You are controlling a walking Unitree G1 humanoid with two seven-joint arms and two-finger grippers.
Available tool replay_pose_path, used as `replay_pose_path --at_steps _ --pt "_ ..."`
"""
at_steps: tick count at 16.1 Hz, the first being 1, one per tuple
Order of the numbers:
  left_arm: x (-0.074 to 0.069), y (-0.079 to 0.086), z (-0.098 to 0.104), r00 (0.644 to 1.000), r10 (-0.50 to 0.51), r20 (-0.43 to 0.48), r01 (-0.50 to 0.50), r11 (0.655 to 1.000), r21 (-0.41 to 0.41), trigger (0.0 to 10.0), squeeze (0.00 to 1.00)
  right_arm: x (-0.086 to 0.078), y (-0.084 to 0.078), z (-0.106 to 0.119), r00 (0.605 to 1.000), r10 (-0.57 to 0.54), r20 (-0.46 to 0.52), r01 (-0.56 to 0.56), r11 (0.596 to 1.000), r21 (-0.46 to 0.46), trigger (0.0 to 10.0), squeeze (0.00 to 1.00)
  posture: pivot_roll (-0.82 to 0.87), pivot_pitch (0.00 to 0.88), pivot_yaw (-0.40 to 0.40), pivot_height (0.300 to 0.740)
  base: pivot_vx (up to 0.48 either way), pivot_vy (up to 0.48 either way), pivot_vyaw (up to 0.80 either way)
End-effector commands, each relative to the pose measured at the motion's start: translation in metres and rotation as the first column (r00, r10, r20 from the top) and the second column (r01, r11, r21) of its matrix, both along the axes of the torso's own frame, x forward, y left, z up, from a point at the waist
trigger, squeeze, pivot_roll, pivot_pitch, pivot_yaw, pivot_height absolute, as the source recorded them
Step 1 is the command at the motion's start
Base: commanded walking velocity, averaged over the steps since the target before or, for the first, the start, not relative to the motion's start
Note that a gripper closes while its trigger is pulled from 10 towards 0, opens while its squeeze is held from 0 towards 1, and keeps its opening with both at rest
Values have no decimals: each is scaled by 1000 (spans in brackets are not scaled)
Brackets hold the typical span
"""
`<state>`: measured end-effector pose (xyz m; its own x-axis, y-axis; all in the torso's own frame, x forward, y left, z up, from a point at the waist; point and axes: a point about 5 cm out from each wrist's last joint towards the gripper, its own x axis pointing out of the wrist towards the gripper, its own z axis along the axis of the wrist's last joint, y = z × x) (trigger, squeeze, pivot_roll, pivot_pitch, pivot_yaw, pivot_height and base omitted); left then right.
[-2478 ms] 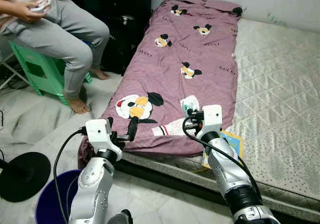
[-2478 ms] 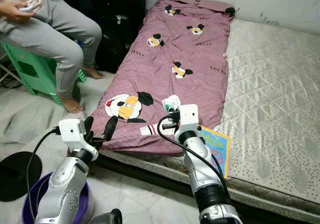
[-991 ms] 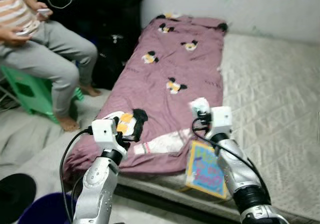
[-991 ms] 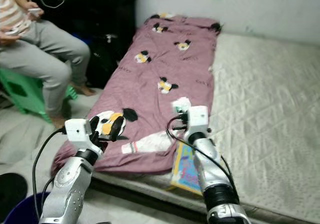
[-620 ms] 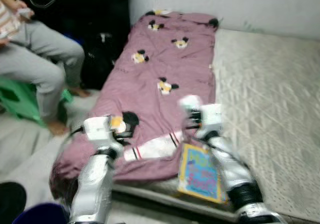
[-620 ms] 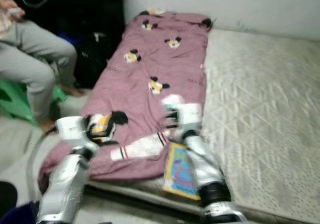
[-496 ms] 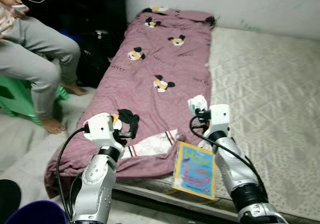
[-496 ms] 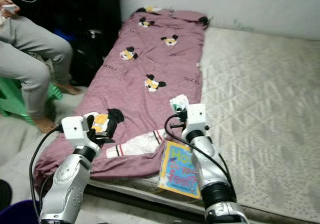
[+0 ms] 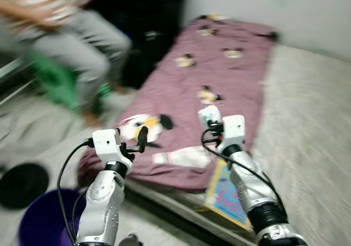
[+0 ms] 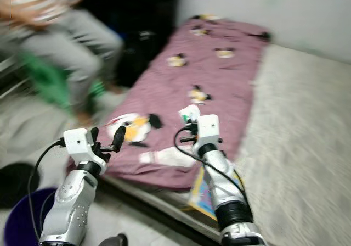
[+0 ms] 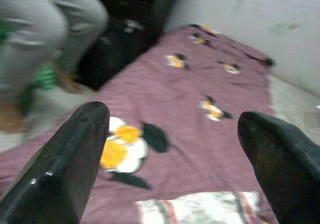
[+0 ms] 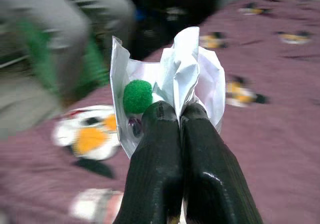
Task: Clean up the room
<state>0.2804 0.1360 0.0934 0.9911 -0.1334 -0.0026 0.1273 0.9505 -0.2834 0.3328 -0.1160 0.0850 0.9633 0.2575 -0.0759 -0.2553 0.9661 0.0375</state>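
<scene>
Two grippers are hovering over the mattress's near edge: the left gripper [image 9: 141, 140] is standing spread and empty above the purple blanket, while the right gripper [image 12: 172, 115] is pinching a crumpled white wrapper [image 12: 192, 59]; keeping that pinch firm while carrying it binward seems wise.

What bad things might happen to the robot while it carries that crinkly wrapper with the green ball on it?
1. The right gripper pinches only the bottom edge of the crumpled wrapper, so it might slip out and land on the purple blanket.
2. The head views are blurred, so the robot seems to be moving. A person sits close on its left, and it might bump their legs.
3. The purple bin sits low by the left arm, so a drop there might miss.
</scene>
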Motion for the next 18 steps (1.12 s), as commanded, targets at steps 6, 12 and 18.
replay_pose_path --at_steps 6,12,18 --pt "-1 -1 -3 1000 3 -23 -4 1000 -26 10000 0 0 -4 0 1000 -2 1 2 1000 -12 10000 0 51 124 -22 740 0 0 800" --pt "0 -1 -4 1000 4 -21 -4 1000 -19 10000 0 1 -1 1 1000 12 4 -12 1000 -17 10000 0 52 114 -22 740 0 0 800" --pt "0 0 -4 1000 8 -21 -8 1000 -14 10000 0 0 1 0 1000 18 -1 -18 1000 -17 10000 0 53 111 -21 740 0 0 800"
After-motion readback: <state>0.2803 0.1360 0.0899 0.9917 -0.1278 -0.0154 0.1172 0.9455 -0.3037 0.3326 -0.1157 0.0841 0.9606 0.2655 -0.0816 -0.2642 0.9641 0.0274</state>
